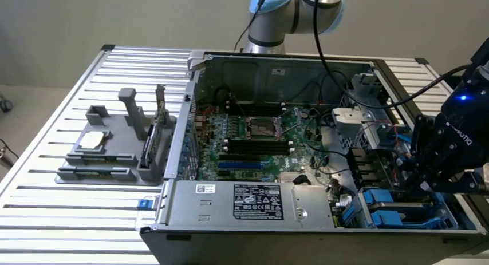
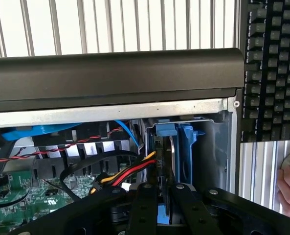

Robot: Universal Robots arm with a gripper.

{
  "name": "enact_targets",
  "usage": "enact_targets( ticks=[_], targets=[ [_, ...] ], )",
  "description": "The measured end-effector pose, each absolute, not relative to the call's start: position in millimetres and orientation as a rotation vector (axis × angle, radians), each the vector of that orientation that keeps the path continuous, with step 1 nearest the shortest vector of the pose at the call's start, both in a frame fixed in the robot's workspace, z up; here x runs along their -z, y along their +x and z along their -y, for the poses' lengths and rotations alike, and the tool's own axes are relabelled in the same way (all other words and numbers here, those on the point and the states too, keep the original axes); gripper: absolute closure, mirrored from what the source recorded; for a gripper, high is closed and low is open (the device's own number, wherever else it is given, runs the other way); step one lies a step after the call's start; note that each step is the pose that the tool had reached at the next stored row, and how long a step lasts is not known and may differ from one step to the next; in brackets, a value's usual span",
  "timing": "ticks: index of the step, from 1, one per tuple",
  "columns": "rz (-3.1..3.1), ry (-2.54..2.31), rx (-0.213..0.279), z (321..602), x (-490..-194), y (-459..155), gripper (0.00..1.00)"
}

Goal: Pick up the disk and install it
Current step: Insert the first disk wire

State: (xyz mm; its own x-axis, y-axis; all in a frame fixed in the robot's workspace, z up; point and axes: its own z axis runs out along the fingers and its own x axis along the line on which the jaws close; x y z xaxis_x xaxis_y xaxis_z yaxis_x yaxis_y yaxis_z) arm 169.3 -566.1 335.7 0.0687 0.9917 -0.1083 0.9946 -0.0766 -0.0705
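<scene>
Disk edge-on in computer case's blue bay — end effector low over it, grip cannot be told.

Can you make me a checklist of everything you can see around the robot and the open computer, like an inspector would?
Surface: ribbed metal table carrying the open computer case.
Job's things: disk in its blue carrier, standing on edge in the drive bay at the case's corner.
Clutter: grey parts holder with a small silver chip on it, at the exterior view's left; black keyboard beside the case.
Gripper: gripper low over the drive bay, its fingers either side of the disk's edge; grip cannot be told.
Cables: red, yellow and black wires beside the bay.
Surroundings: a person's hand near the case.
</scene>
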Motion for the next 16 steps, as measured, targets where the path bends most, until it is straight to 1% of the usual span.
enact_targets(
  ticks=[16],
  targets=[
    [-2.121, 2.281, 0.211, 566.1, -335.9, 169.3, 0.84]
  ],
)
